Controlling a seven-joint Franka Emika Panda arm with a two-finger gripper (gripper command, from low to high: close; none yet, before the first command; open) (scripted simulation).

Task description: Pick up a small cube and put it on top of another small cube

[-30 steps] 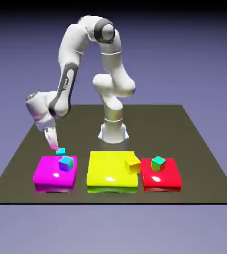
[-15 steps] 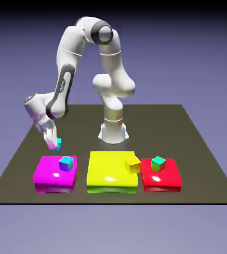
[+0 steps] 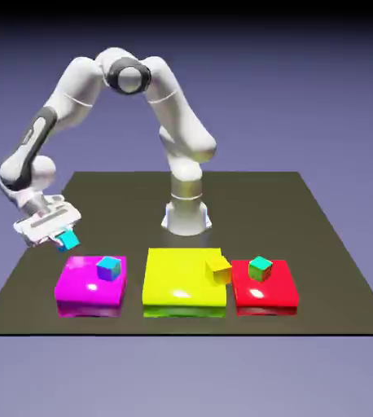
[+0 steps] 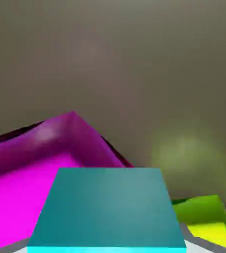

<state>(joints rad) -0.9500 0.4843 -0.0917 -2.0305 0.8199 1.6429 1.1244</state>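
Plain blue-violet backdrop (image 3: 328, 98), black band along the top, 1 dark olive-brown table (image 3: 247, 212)

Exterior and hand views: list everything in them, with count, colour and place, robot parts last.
cyan cube: one, plain cyan, held between the finger tips
blue-and-purple cube: one, cyan-topped, on the magenta block
green-topped cube: one, on the red block
yellow cube: one, at the yellow-green block's edge, toward the red block
magenta block: one, exterior view's left
yellow-green block: one, middle
red block: one, exterior view's right
table: one, dark, under everything
backdrop: one, blue-violet, behind
arm: one, white with dark grey joints, base at the table's middle
gripper: one, two-fingered, closed on the cyan cube
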